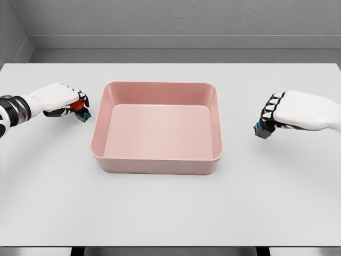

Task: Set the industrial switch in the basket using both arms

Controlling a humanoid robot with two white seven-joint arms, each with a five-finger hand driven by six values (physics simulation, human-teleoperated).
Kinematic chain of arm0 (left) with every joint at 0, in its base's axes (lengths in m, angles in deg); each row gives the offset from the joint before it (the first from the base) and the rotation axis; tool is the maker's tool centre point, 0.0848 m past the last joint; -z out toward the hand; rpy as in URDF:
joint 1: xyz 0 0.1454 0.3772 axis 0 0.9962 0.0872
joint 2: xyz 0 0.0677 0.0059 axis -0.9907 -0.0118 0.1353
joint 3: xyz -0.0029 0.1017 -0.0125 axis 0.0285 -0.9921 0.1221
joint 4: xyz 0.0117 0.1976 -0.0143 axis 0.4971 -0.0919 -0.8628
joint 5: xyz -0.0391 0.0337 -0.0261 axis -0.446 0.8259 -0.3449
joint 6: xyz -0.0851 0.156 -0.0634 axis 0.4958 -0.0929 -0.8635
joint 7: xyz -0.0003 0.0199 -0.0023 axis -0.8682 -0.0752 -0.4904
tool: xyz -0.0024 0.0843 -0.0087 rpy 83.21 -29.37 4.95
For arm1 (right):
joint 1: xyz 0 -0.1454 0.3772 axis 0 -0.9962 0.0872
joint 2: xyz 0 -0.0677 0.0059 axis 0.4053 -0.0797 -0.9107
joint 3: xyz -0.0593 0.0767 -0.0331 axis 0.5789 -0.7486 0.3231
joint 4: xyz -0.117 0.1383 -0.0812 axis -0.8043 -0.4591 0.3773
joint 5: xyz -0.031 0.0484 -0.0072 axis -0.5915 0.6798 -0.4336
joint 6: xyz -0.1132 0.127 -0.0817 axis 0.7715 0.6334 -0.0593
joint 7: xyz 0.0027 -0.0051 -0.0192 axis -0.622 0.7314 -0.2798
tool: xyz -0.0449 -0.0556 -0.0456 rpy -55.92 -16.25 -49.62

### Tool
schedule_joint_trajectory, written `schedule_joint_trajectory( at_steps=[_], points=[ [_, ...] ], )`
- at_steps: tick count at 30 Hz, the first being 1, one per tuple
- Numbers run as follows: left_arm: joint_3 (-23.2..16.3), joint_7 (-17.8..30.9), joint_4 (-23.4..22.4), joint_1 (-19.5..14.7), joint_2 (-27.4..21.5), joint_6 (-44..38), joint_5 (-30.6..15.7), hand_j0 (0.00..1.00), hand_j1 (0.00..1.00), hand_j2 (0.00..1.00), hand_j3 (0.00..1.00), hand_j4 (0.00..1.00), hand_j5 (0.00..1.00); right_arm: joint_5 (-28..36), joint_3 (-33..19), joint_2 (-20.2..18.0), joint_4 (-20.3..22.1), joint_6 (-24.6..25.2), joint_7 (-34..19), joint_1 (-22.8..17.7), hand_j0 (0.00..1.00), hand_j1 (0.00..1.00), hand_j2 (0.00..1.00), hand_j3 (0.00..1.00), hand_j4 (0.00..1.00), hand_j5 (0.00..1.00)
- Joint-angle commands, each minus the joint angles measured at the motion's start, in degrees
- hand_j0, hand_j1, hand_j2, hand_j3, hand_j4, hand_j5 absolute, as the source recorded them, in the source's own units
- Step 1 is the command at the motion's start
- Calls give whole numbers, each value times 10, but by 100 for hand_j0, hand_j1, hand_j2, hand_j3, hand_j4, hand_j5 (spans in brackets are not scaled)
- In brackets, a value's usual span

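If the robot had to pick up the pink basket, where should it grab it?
Probably by the two short side walls of the basket, one hand from each side. It is wide, with upright walls and no handles. The left hand and right hand sit beside those walls, but each already holds a small switch.

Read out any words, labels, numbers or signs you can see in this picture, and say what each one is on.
None can be read. The pink basket and the white table are plain. The small object with a red part in the left hand and the dark object with blue marks in the right hand show no lettering; they are too small and too covered to tell.
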State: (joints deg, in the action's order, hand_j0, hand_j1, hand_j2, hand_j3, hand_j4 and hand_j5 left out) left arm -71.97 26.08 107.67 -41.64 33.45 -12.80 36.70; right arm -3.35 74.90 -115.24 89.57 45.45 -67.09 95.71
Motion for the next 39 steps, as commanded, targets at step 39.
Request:
schedule_joint_trajectory(
  at_steps=[39],
  points=[
    [-14, 44, 178, -112, -72, 91, -194, 49, 49, 49, 49, 49, 49, 5, 0, 104, 6, 1, 3, 74, 41, 41, 41, 41, 41, 41]
  ],
)
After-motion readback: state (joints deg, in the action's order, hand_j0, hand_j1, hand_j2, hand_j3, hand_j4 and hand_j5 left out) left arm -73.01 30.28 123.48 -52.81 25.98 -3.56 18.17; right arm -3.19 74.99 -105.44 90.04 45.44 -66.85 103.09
